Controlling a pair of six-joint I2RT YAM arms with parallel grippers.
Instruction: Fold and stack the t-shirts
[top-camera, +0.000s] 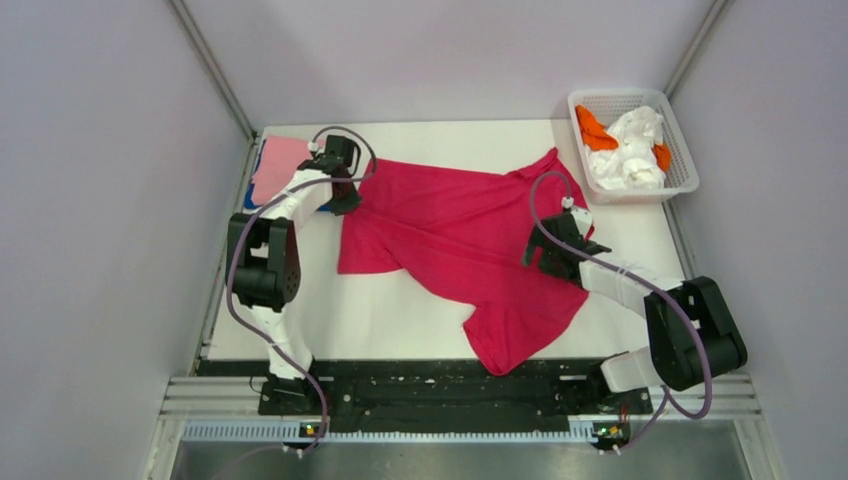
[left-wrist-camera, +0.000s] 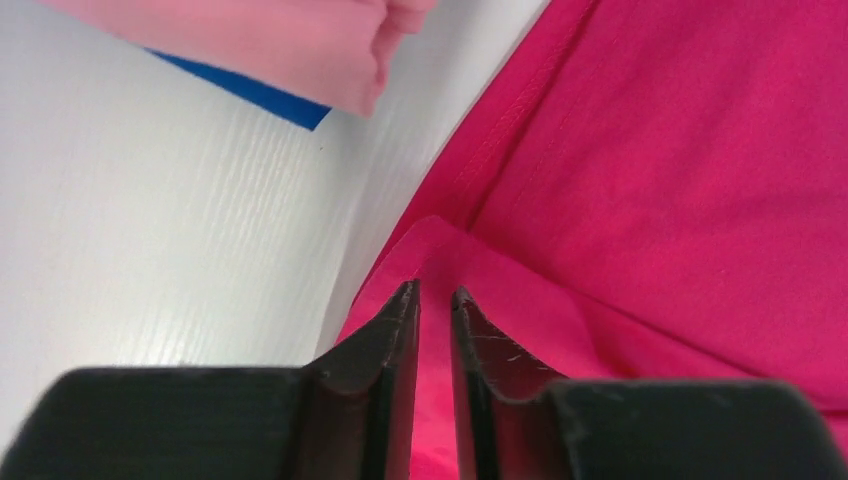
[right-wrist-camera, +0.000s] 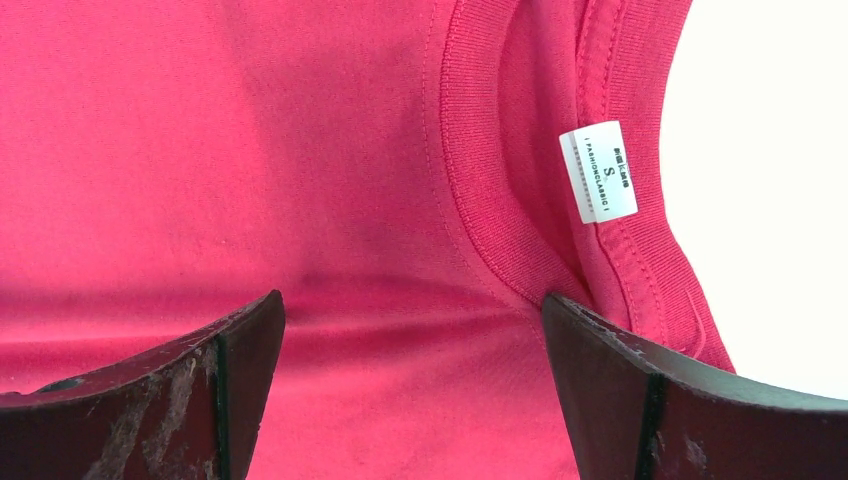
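Observation:
The crimson-red t-shirt lies spread and rumpled across the middle of the white table. My left gripper sits at the middle of the shirt's left edge. In the left wrist view its jaws stand only a narrow slit apart, over a folded red edge, with no cloth pinched between them. A folded pink t-shirt rests on a blue t-shirt at the far left. My right gripper hovers wide open over the red cloth beside the collar and its size label.
A white basket at the far right corner holds white cloths and orange ones. Grey walls close in the table on the left, back and right. The black rail with the arm bases runs along the near edge.

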